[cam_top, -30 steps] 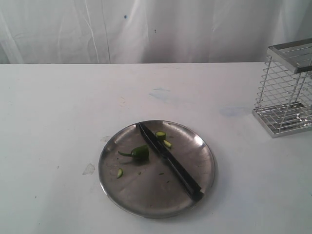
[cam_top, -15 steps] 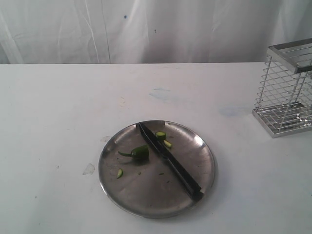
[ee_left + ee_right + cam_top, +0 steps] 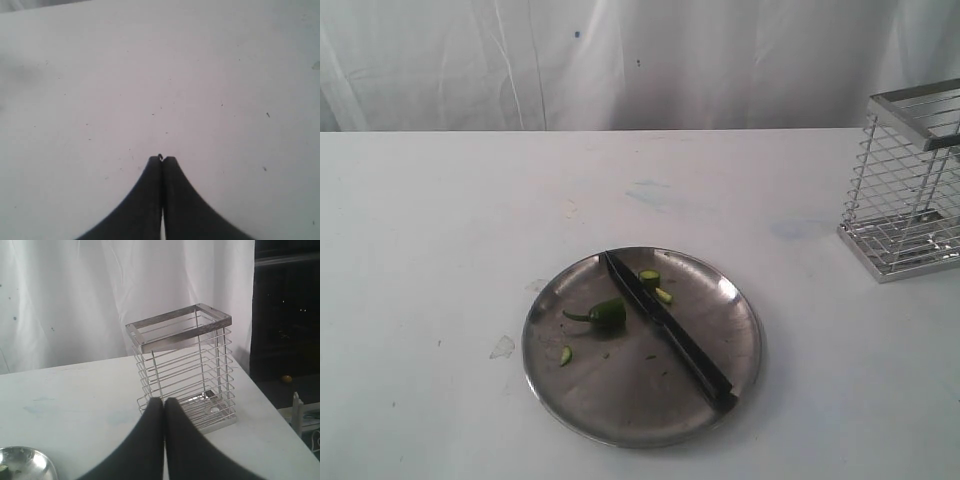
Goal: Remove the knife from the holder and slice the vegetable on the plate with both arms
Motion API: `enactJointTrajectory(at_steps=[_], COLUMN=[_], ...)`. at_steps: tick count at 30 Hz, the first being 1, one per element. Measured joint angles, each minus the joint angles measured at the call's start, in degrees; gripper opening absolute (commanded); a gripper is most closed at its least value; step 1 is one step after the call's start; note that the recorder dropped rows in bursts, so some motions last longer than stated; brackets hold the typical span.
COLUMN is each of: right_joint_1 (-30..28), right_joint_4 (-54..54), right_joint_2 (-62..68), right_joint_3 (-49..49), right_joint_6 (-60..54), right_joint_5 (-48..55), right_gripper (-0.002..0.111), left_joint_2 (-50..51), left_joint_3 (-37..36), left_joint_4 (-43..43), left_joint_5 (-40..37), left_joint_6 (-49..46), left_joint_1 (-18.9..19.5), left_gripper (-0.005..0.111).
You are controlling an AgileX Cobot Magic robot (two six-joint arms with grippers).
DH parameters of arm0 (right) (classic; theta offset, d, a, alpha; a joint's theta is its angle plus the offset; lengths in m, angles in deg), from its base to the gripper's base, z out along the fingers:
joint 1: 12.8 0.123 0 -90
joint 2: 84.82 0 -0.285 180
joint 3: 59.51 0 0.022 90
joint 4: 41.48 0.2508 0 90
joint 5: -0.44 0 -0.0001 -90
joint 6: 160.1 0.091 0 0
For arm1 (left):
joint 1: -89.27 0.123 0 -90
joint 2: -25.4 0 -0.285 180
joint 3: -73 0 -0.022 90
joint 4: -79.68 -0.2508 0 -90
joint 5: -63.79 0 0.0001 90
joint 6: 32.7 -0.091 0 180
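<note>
Nearest the front edge of the white bench (image 3: 420,230), a round, dull stainless-steel plate (image 3: 620,405) is seen. A long all-black knife (image 3: 670,330) is laid slantwise across it, with the handle on the near-right rim and the tip toward the far rim. It is gripped by nothing. A small dark green chilli pepper (image 3: 607,314) lies just left of the blade, and pale green cut rounds (image 3: 650,277) lie on either side, so slicing is judged largely done. The left jaws are pressed together, empty, over bare bench. The right jaws, likewise pressed together, are pointed at the tall chrome wire holder (image 3: 185,370) by the far right edge, well apart from the knife. No knife is seen in the holder.
</note>
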Motion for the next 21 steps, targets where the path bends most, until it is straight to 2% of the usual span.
enactJointTrajectory(at_steps=[15, 21], right_joint_1=[0.12, 0.49], right_joint_4=[0.10, 1.97], right_joint_2=[-0.24, -7.88], right_joint_3=[-0.24, -8.36], right_joint_6=[0.00, -0.11], right_joint_5=[-0.11, -3.22], right_gripper=[0.000, 0.000], left_joint_2=[0.00, 0.00], left_joint_3=[0.00, 0.00], left_joint_4=[-0.23, -0.32], left_joint_5=[0.12, 0.12], left_joint_6=[2.70, 2.70], left_joint_1=[0.00, 0.00], left_gripper=[0.000, 0.000])
